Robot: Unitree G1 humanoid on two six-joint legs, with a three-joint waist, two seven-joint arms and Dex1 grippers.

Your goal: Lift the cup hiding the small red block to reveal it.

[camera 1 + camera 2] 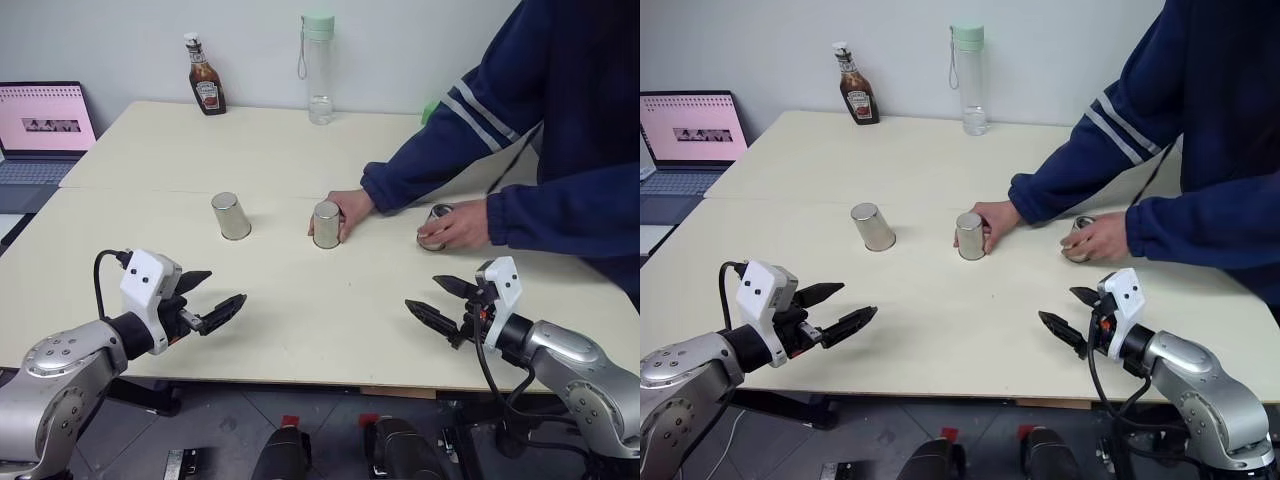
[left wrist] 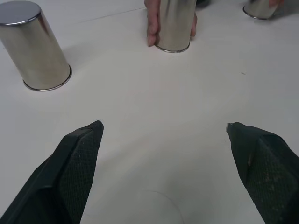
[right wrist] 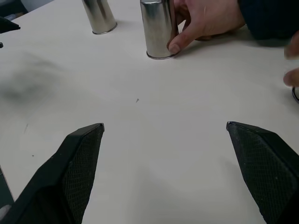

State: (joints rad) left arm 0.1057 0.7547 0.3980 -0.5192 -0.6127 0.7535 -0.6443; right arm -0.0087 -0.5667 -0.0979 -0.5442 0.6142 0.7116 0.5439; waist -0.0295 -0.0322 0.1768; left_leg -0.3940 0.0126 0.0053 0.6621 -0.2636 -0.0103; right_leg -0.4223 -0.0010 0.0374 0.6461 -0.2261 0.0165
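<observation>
Three cups point(image 1: 231, 216) in eye views; wrist views crop one.

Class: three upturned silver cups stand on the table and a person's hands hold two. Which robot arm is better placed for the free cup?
Left. The left gripper, open, hangs nearest the free cup; the right gripper faces cups under the person's hands.

Pale cream counter point(image 1: 300, 320) against a plain white wall point(image 1: 400, 40); open laptop point(image 1: 42, 125) on a side desk at left; grey floor point(image 1: 220, 425) below.
</observation>
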